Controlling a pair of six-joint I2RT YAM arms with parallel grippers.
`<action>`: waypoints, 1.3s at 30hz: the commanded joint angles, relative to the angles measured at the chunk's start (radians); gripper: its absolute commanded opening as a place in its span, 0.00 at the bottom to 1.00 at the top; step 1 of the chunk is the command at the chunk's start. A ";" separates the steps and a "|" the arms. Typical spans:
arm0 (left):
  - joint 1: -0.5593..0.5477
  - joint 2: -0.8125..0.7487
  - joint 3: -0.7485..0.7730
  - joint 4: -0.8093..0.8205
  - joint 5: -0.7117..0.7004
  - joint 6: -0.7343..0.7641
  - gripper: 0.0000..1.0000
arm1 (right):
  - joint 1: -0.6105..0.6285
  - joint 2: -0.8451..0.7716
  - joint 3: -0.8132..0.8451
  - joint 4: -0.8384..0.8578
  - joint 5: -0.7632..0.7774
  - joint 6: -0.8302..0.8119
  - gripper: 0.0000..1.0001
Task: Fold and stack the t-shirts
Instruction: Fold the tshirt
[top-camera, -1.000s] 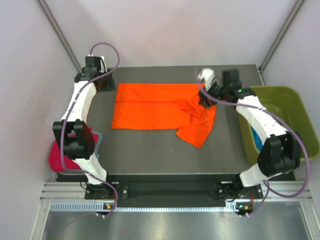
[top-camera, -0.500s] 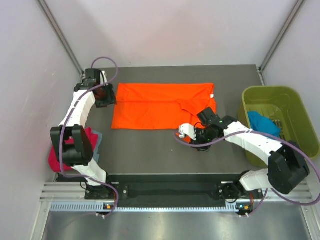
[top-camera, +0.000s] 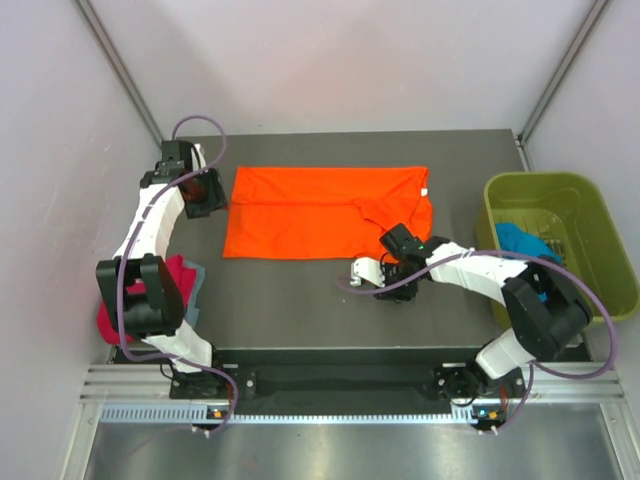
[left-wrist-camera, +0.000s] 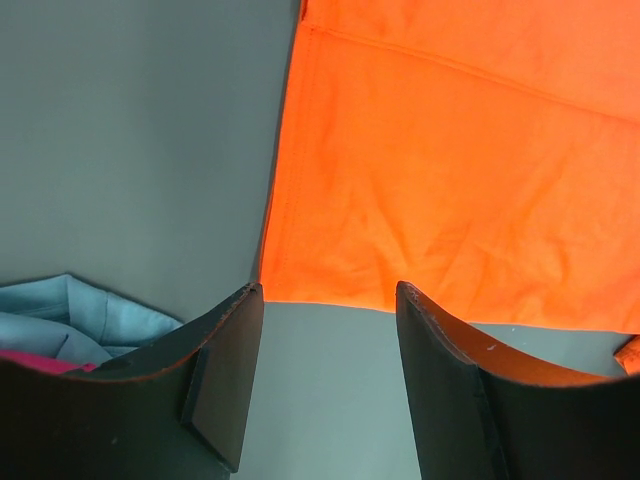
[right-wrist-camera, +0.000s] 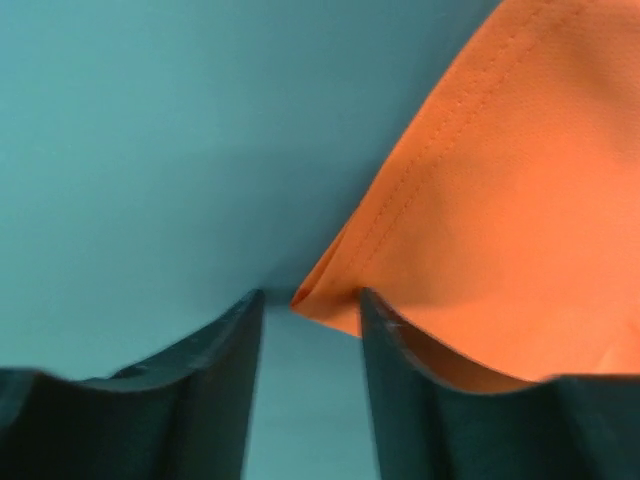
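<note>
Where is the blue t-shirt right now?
In the top view, the teal-blue t-shirt lies inside the olive-green bin, which sits at the right edge of the table, to the right of the spread-out orange t-shirt.

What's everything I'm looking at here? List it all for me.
orange t-shirt: one, bright orange, spread flat mid-table
pink t-shirt: one, magenta, bunched at the table's near left edge
grey-blue t-shirt: one, pale grey-blue, lying with the pink one
teal t-shirt: one, teal-blue, inside the bin
bin: one, olive green, right of the table
table: one, dark grey
left arm, right arm: two, white and black
left tool: open, above the orange shirt's left edge
right tool: open, either side of an orange shirt corner
</note>
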 joint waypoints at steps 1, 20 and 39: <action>0.016 -0.041 -0.003 0.022 0.020 -0.015 0.61 | 0.020 0.019 0.044 0.047 0.020 -0.018 0.41; 0.055 -0.061 -0.263 -0.024 0.134 -0.136 0.62 | -0.001 -0.167 0.193 -0.051 0.138 0.017 0.00; 0.107 0.212 -0.124 0.041 0.106 -0.083 0.43 | -0.038 -0.168 0.173 -0.028 0.118 0.033 0.00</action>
